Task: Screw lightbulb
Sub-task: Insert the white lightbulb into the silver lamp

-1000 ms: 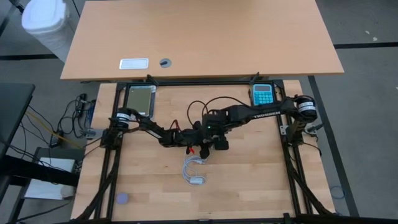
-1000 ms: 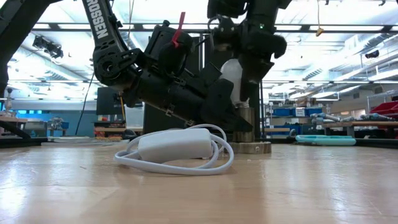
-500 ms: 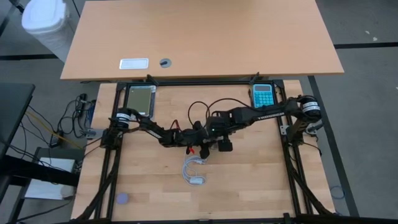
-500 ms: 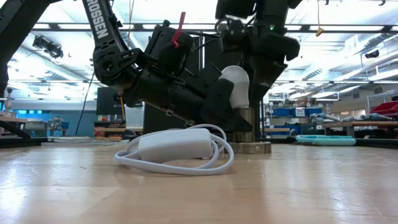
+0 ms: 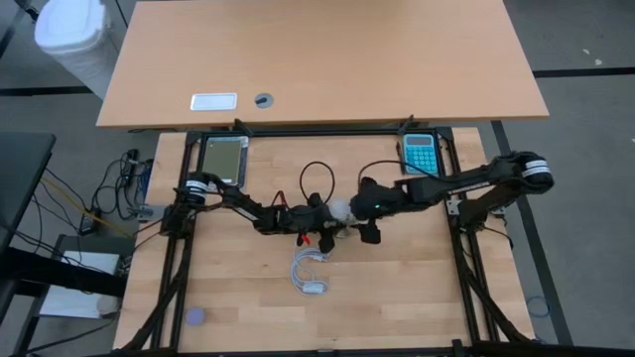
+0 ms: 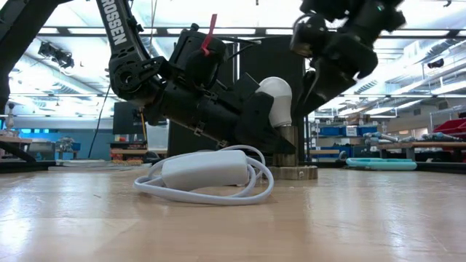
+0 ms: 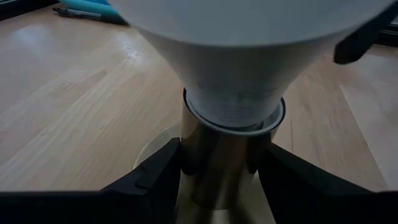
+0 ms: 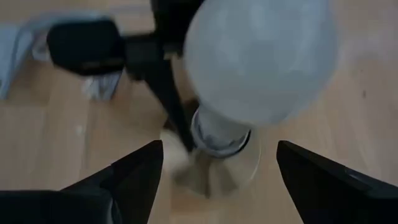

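Observation:
The white lightbulb (image 6: 275, 102) stands upright with its base in the metallic socket (image 6: 287, 148), whose round base disc (image 6: 295, 172) rests on the table. My left gripper (image 5: 325, 219) is shut on the socket's stem, below the bulb. My right gripper (image 8: 219, 146) is open; it hangs just to the right of the bulb and a little above it, in the high view (image 5: 355, 211), and touches nothing. The bulb (image 8: 261, 59) shows between its spread fingers. My left gripper pinches the socket's metal stem (image 7: 221, 158) between its two fingers (image 7: 155, 177), just under the bulb's neck (image 7: 233, 99). The fingers come in low from the table's left, slanting down. The socket stands upright with its disc on the table.
A coiled white cable with a switch block (image 6: 207, 171) lies on the table in front of the socket, also in the high view (image 5: 310, 273). A blue calculator (image 5: 419, 151) and a flat device (image 5: 223, 159) lie at the far edge. A small round object (image 5: 195, 316) lies near left.
My right gripper has come off the top of the bulb and drawn back toward the table's right edge. The bulb stays upright in the socket. My left gripper has kept still on the stem.

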